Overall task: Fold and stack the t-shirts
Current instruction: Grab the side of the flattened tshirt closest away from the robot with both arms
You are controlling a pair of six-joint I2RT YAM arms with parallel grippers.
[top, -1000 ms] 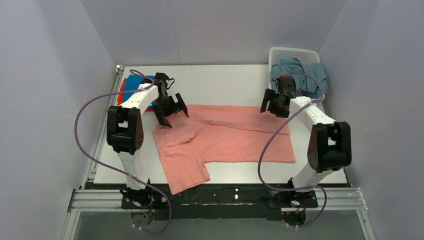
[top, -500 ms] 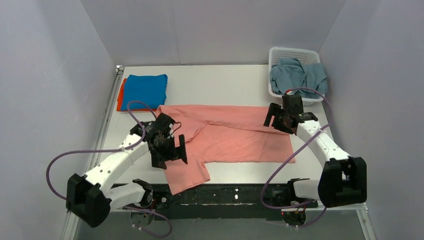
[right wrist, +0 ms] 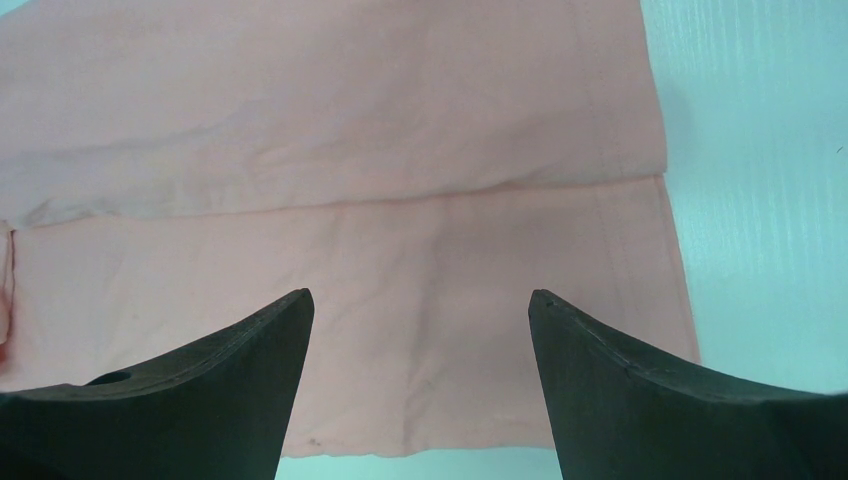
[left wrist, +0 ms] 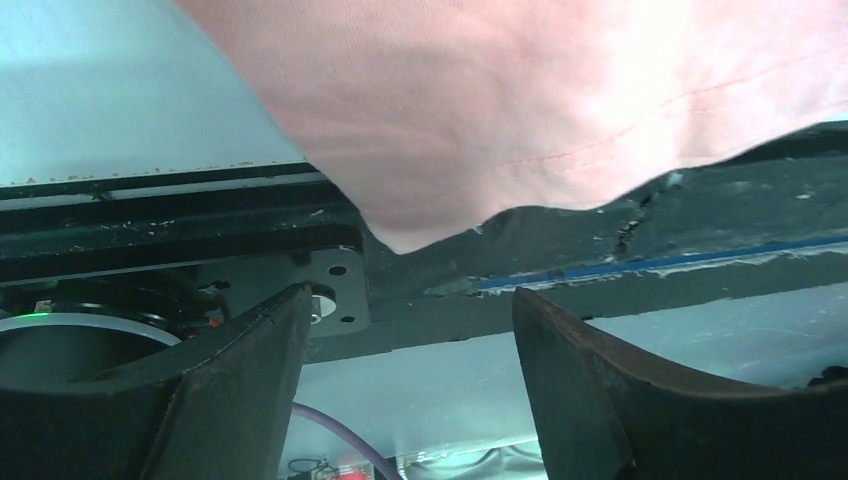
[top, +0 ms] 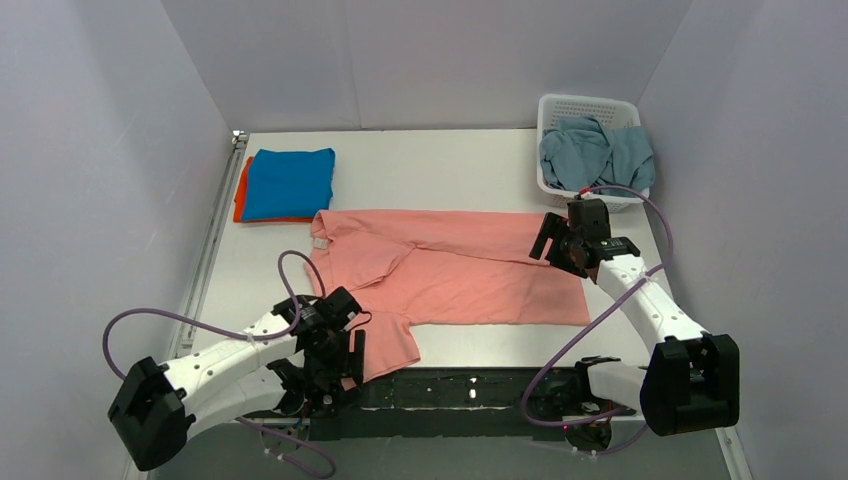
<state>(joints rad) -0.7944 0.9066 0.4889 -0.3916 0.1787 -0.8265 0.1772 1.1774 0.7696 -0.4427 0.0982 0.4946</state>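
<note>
The salmon-pink t-shirt [top: 470, 275] is plain, with matching stitching along its hem. The bright blue t-shirt [top: 290, 182] is also unpatterned, and the orange t-shirt [top: 239, 198] shows only as a thin edge beside it. The grey-blue t-shirt [top: 597, 150] is a dusty shade against the white perforated basket [top: 588, 104]. The desk [top: 430, 165] is white. The left end effector [top: 335, 365] and right end effector [top: 560, 245] are black, the arms [top: 650, 300] white with black joints, and the cables [top: 190, 320] purple.
</note>
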